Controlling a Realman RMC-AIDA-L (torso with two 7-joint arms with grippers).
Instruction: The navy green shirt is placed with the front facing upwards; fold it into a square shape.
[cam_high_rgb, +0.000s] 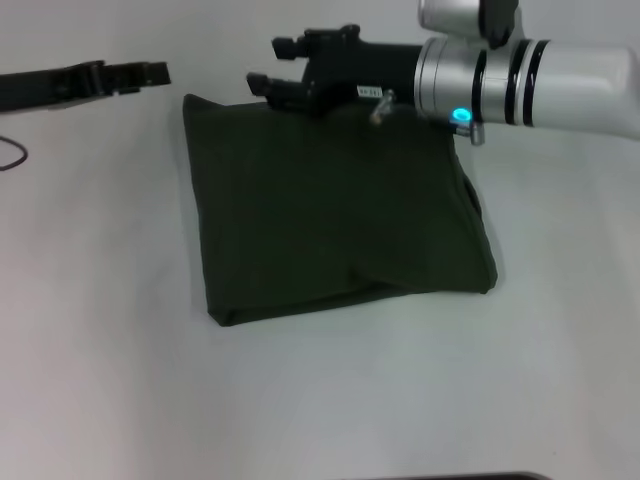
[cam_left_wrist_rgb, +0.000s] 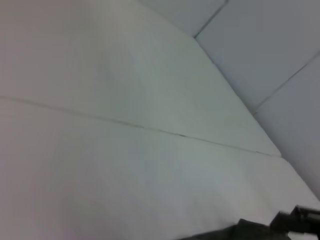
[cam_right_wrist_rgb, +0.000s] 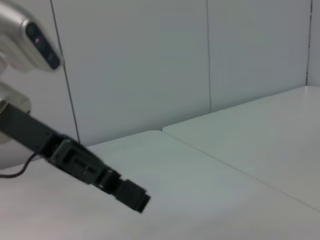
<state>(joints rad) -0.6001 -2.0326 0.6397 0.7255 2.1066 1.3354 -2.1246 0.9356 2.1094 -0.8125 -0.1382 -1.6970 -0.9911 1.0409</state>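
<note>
On the white table (cam_high_rgb: 90, 330), near its middle in the head view, the shirt (cam_high_rgb: 330, 210) is seen lying flat, folded into a rough square with plain dark olive cloth facing up; no lettering or collar is shown. A soft crease is seen near the front edge, and the right side looks layered and slightly uneven. The right gripper (cam_high_rgb: 268, 65) is held over the shirt's far edge, reached in from the right on a silver arm with a lit blue-green ring; its two black fingers are seen spread apart with nothing between them, and contact with the cloth cannot be judged. The left gripper (cam_high_rgb: 160, 72) is kept off the shirt near the table's far left, pointed toward the shirt's far left corner; open or closed cannot be told. A thin black cable (cam_high_rgb: 12, 155) is seen hanging from the left arm at the left edge. The tabletop is shown as pale, matte and bare, with a thin seam (cam_left_wrist_rgb: 150, 127) running across it in the left wrist view. Behind it, a wall (cam_right_wrist_rgb: 150, 60) of plain pale panels with narrow joints is seen in the right wrist view.
</note>
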